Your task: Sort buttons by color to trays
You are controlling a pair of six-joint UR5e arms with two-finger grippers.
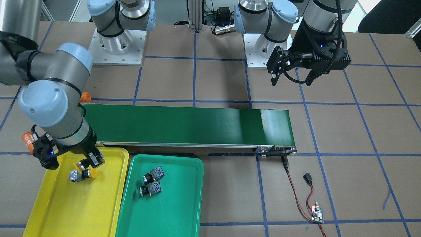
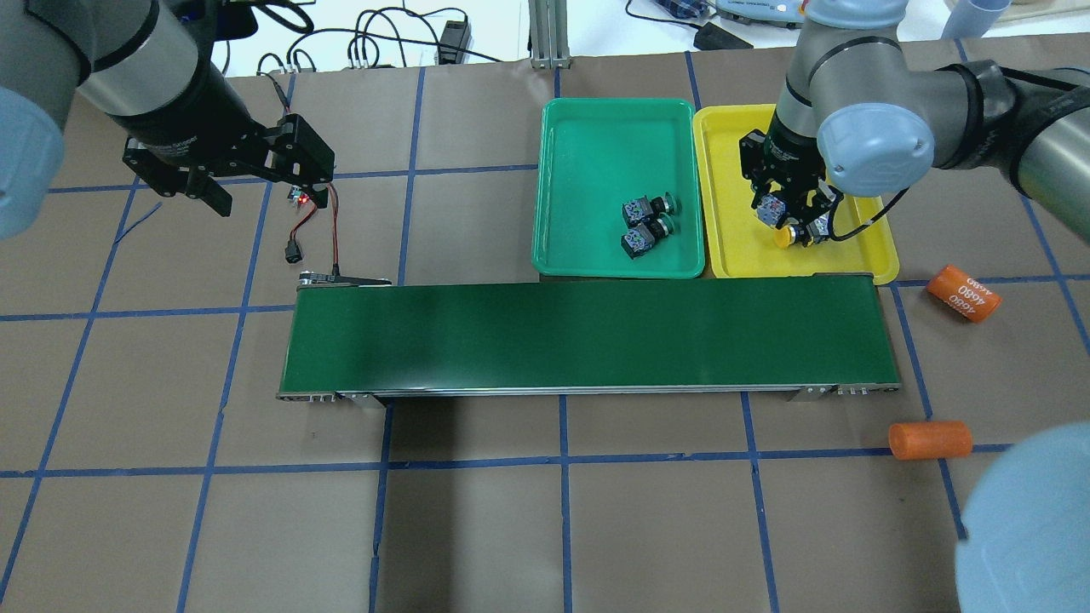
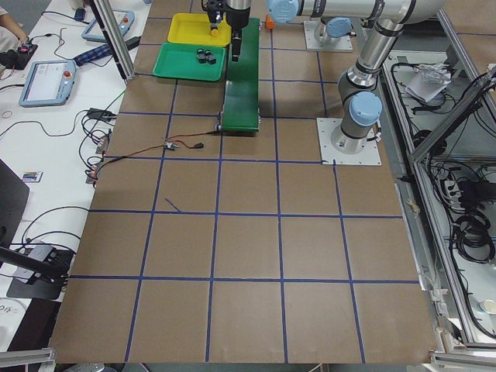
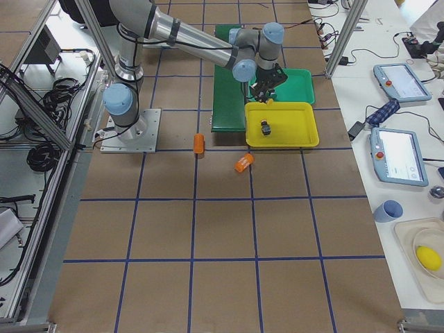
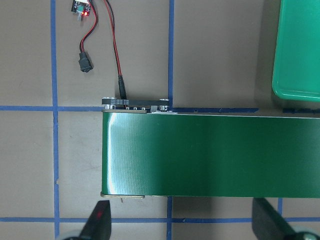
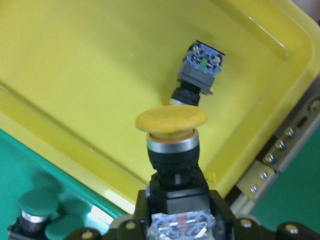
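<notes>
My right gripper (image 1: 93, 161) hangs over the yellow tray (image 1: 65, 214), near its conveyor-side edge, shut on a yellow-capped button (image 6: 171, 120) and holding it above the tray floor. A second yellow button (image 6: 200, 70) lies on its side in the tray just beyond; it also shows in the front view (image 1: 76, 175). Two green buttons (image 1: 153, 174) (image 1: 149, 190) lie side by side in the green tray (image 1: 194, 197). My left gripper (image 1: 292, 77) is open and empty, high over the far end of the table; its wrist view looks down on the belt's end.
The long dark-green conveyor belt (image 2: 588, 336) runs in front of both trays. Two orange cylinders (image 2: 962, 292) (image 2: 930, 439) lie on the table past the belt's right end. A red-black wire with a small circuit board (image 1: 317, 214) lies by the belt's other end.
</notes>
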